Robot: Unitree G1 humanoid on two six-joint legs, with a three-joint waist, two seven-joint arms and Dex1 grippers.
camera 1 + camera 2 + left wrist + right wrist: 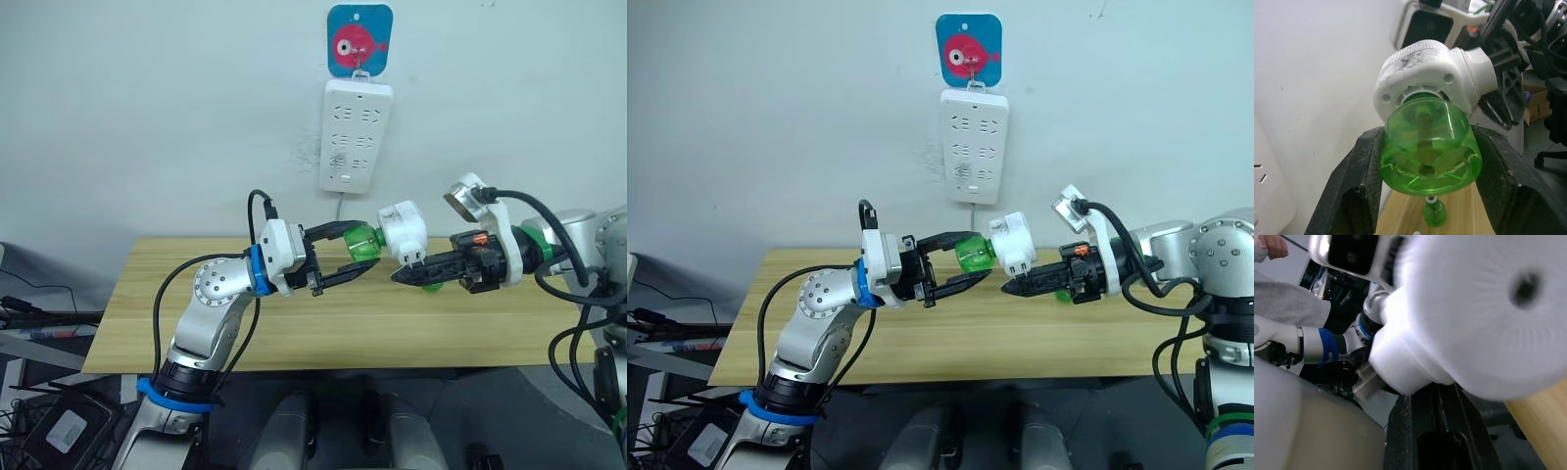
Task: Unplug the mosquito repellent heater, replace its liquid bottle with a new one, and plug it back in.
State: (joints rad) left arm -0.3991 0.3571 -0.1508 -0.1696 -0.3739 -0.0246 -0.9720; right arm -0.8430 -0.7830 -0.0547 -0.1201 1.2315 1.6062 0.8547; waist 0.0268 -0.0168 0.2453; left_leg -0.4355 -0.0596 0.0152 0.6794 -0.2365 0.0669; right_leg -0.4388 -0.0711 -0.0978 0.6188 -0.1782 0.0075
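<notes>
The mosquito repellent heater (404, 227), a small white rounded unit, hangs in the air above the table with a clear green liquid bottle (368, 243) attached to its left side. My left gripper (358, 248) is shut on that bottle; its black fingers (1356, 186) press both sides of it. From the right, my right gripper (409, 270) is shut and empty, with its black fingers just under the heater's white body (1474, 308). A second small green bottle (1434, 213) stands on the table below.
A long white power strip (355, 135) hangs on the wall under a blue fish hook (359, 39), just above the heater. The wooden table (196, 323) stands against the wall. A person's hand (1268, 245) and grey sleeve show beyond my left arm.
</notes>
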